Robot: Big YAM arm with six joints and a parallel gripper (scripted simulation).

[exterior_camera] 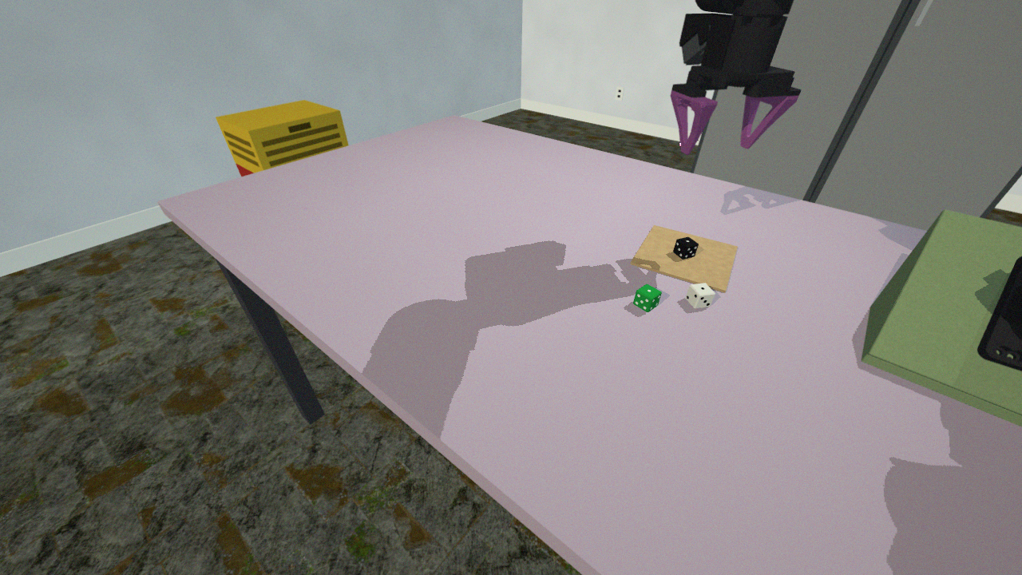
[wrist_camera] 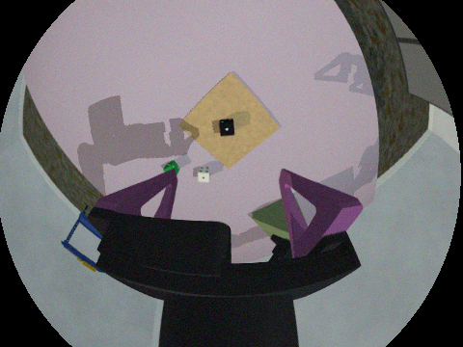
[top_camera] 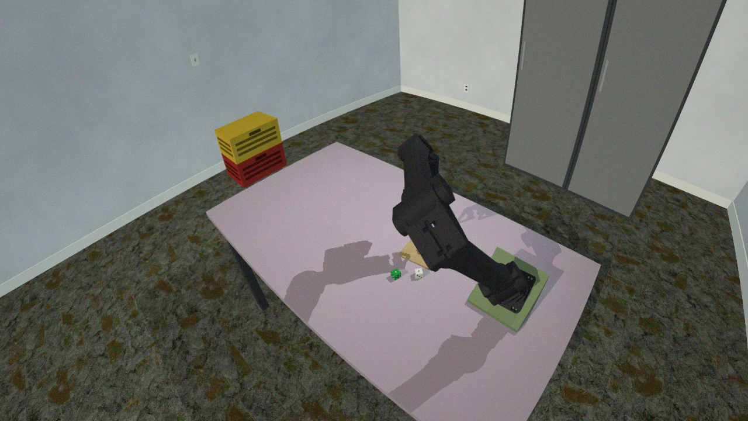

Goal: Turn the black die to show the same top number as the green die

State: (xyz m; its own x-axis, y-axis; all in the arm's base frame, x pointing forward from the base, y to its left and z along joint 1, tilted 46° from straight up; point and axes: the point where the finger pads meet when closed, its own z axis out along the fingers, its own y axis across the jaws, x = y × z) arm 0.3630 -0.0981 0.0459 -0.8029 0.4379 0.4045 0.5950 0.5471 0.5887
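Observation:
The black die (exterior_camera: pixel 685 247) lies flat on the tan mat (exterior_camera: pixel 686 259); both also show in the wrist view, the die (wrist_camera: pixel 226 127) near the middle of the mat (wrist_camera: pixel 234 118). The green die (exterior_camera: pixel 647 297) sits on the table just off the mat's near edge, with the white die (exterior_camera: pixel 700 295) to its right. Both show in the top view, green (top_camera: pixel 395 273) and white (top_camera: pixel 418 272), where the arm hides the black die. My gripper (exterior_camera: pixel 729 121) hangs high above the mat with purple fingers wide open and empty; it also shows in the wrist view (wrist_camera: pixel 228 200).
The arm's green base plate (top_camera: pixel 509 290) stands on the table to the right of the dice. A yellow crate on a red one (top_camera: pixel 250 148) stands on the floor beyond the table's far corner. Grey cabinets (top_camera: pixel 601 94) stand behind the table.

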